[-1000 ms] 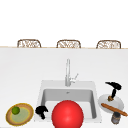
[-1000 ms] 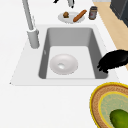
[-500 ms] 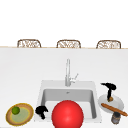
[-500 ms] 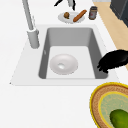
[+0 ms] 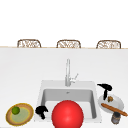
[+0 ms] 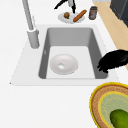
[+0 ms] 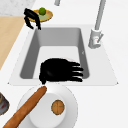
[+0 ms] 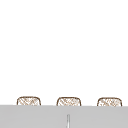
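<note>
My right hand (image 5: pixel 107 88) hovers open over the back-left edge of a white plate (image 5: pixel 120 100) right of the sink, its fingers straight; the right side view shows this right hand (image 7: pixel 57 70) spread flat between the sink and the plate (image 7: pixel 72 100). On the plate lie a baguette (image 5: pixel 115 109) and a small brown bun (image 5: pixel 110 99). My left hand (image 5: pixel 41 110) hangs idle at the sink's front-left corner with loosely bent fingers and holds nothing. Beside it is a woven plate (image 5: pixel 25 117) with a lime (image 5: pixel 16 110).
The sink (image 6: pixel 72 40) holds a pale bowl (image 6: pixel 63 64). A large red round thing (image 5: pixel 67 115) shows at the sink's front. The faucet (image 5: pixel 67 72) stands behind the basin. A dark jar (image 5: pixel 115 118) stands by the baguette. Three woven chair backs (image 5: pixel 68 43) line the far counter edge.
My right hand has drifted a little to the left above the white plate. The left hand has stayed still.
</note>
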Action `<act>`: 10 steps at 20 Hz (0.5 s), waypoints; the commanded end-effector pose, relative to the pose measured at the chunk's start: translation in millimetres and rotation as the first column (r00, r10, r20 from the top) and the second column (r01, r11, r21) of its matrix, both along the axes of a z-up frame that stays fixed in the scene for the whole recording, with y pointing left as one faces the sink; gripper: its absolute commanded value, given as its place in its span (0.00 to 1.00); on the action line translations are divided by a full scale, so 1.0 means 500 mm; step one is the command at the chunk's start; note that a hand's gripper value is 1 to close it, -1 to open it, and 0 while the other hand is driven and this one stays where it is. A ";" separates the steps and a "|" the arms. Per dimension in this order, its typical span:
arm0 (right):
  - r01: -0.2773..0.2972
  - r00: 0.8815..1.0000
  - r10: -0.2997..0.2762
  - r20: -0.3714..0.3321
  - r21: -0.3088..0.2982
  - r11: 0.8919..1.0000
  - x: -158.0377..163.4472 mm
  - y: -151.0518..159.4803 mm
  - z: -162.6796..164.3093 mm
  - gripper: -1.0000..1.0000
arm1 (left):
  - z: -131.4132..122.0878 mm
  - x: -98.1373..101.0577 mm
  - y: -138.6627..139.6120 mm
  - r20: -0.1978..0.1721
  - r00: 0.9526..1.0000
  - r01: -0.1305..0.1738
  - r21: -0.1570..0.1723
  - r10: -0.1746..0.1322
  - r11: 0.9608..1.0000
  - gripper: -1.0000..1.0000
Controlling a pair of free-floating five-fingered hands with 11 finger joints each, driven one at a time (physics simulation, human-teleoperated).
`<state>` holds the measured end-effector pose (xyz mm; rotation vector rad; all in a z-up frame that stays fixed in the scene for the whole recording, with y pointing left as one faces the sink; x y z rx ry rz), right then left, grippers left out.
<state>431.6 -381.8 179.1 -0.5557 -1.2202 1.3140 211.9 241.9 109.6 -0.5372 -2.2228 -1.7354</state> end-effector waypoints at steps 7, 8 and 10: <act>0.013 1.000 -0.014 -0.002 -0.182 0.983 -0.005 0.105 -0.032 0.00 | 0.000 0.000 0.000 0.000 1.000 0.000 0.000 0.000 1.000 0.50; 0.016 1.000 -0.015 0.006 -0.191 0.982 -0.005 0.113 -0.033 0.00 | 0.000 0.000 0.000 0.000 1.000 0.000 0.000 0.000 1.000 0.50; 0.020 1.000 -0.016 0.022 -0.211 0.977 -0.007 0.127 -0.034 0.00 | 0.000 0.000 0.000 0.000 1.000 0.000 0.000 0.000 1.000 0.50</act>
